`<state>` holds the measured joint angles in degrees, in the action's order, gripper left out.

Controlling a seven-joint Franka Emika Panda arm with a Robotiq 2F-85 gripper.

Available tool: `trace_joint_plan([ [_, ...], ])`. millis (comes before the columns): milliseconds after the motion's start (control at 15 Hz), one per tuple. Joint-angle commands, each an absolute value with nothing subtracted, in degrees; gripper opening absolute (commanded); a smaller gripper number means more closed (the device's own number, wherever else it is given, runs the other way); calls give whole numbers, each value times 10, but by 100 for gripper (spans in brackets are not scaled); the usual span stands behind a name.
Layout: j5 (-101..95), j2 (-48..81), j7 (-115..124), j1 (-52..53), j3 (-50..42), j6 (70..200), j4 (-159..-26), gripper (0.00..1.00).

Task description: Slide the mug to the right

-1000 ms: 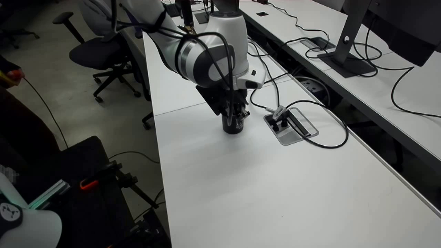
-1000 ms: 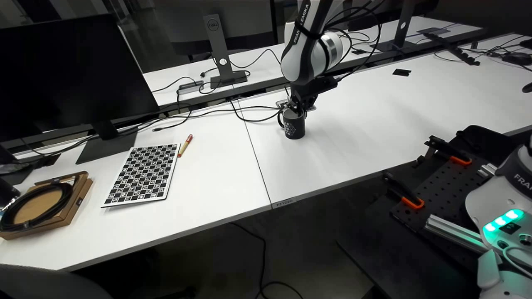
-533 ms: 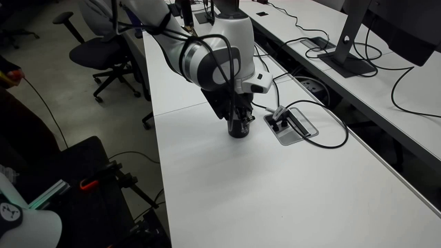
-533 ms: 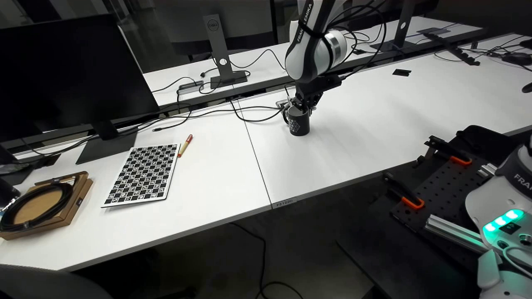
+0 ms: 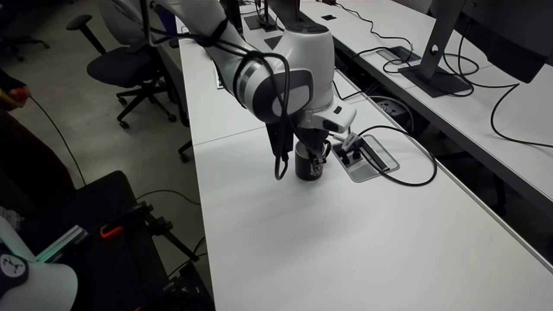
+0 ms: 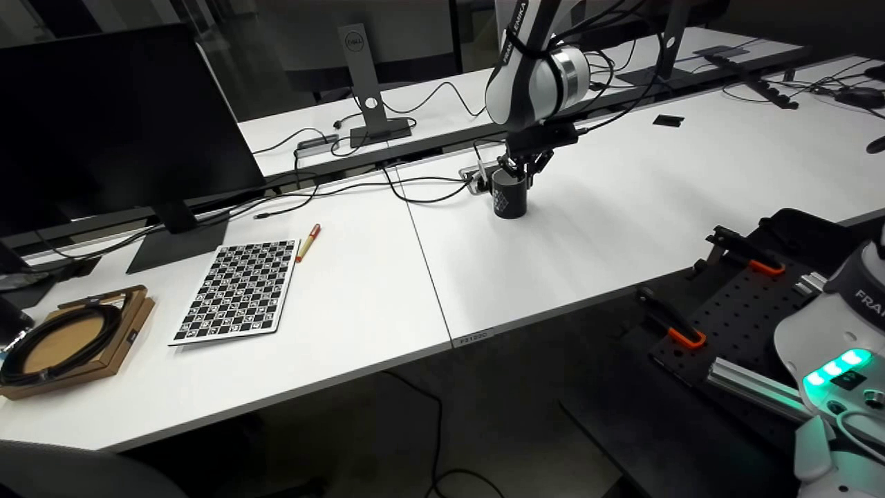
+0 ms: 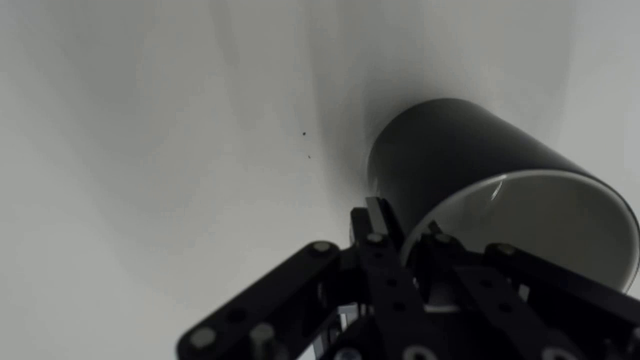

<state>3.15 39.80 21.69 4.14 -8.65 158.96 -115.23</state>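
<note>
- In the wrist view, the mug [image 7: 450, 140] is a plain cylinder, dark and matt outside, with a paler grey inside, a thin light rim and a small glint near this rim
- In the same view, the gripper [image 7: 405, 230], made of black links with round screw heads, has its jaws clamped on the mug wall: one finger inside, one outside
- In an exterior view, the mug stands upright on the smooth white table [image 5: 302, 242]; its handle [image 5: 328, 147] points to a grey socket panel [image 5: 360, 172], just beside, which carries plugs and a looping black cable [image 5: 412, 185]
- In an exterior view, a pale diamond pattern decorates the mug; well apart from it are a flat checkered board [image 6: 238, 290], a red and yellow pen [image 6: 308, 242] and a cardboard box [image 6: 129, 335]
</note>
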Motion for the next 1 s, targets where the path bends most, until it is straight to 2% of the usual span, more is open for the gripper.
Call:
trace_joint_plan([
  [0, 71, 422, 235, 21, -88, 1609, -1139, 3],
  [933, 86, 413, 259, -16, -148, 1613, -1152, 3],
])
